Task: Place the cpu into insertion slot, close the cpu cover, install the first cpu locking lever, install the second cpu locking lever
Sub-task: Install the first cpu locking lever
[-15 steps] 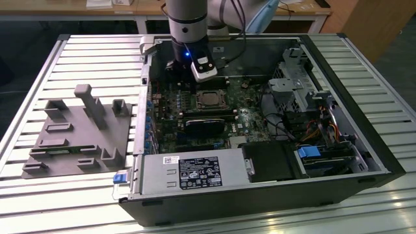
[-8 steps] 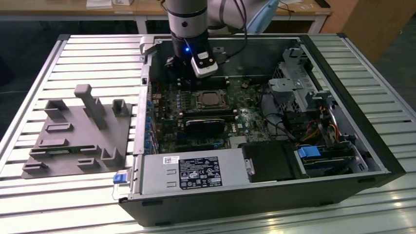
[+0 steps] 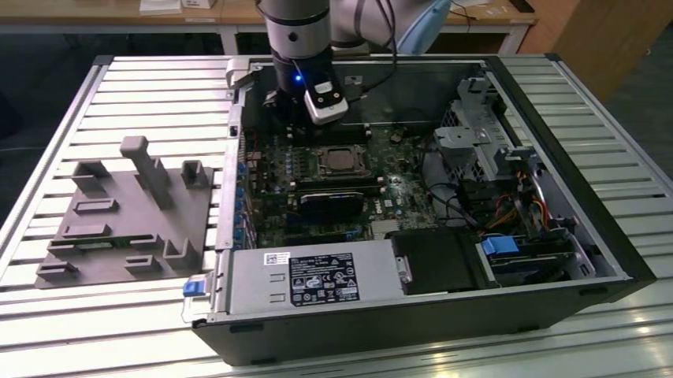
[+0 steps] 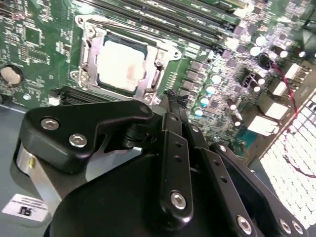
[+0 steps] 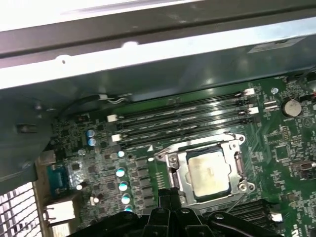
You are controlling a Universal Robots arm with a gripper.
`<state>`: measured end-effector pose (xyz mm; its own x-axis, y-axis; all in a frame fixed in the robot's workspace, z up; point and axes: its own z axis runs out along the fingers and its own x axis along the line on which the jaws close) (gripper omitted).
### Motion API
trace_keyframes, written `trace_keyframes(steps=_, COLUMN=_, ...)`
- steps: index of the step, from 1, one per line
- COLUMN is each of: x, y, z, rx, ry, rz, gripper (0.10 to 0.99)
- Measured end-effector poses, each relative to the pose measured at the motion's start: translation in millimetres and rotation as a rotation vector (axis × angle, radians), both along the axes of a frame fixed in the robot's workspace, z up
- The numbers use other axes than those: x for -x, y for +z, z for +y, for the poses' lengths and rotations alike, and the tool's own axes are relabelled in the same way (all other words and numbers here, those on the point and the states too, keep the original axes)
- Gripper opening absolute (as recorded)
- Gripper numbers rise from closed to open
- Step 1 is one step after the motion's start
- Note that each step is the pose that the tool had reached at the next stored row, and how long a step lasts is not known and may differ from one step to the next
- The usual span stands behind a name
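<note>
The cpu, with its dull silver top, lies flat in the insertion slot on the green board. The cpu cover, a silver frame, lies down around it, and the chip shows through its window. A thin metal lever runs along one edge of the frame. My gripper hangs just off one side of the socket, above the board. Its black fingers are shut, with nothing between them. In the exterior view the arm stands over the case's back left part.
Long black memory slots run beside the socket. The open computer case holds a power supply, a drive cage and cables. A grey fixture block lies on the slatted table at the exterior view's left.
</note>
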<state>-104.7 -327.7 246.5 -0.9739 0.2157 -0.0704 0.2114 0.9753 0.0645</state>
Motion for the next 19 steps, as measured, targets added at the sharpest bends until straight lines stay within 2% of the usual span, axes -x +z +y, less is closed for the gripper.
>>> trace_keyframes(steps=2, x=3.8, y=0.0, z=0.0, rx=-0.001, ry=0.000, rz=-0.0008, gripper=0.106)
trace_keyframes(steps=4, x=6.2, y=0.0, z=0.0, rx=-0.007, ry=0.000, rz=-0.0008, gripper=0.106)
trace_keyframes(steps=6, x=7.7, y=-0.1, z=0.0, rx=-0.021, ry=0.000, rz=-0.0010, gripper=0.106)
trace_keyframes(steps=9, x=10.4, y=0.0, z=0.0, rx=-0.048, ry=0.000, rz=-0.0007, gripper=0.106)
trace_keyframes(steps=11, x=12.4, y=0.0, z=0.0, rx=-0.071, ry=0.000, rz=-0.0009, gripper=0.106)
trace_keyframes(steps=16, x=15.4, y=0.0, z=0.0, rx=-0.146, ry=0.000, rz=-0.0007, gripper=0.106)
trace_keyframes(steps=19, x=16.3, y=0.0, z=0.0, rx=-0.183, ry=0.001, rz=-0.0008, gripper=0.106)
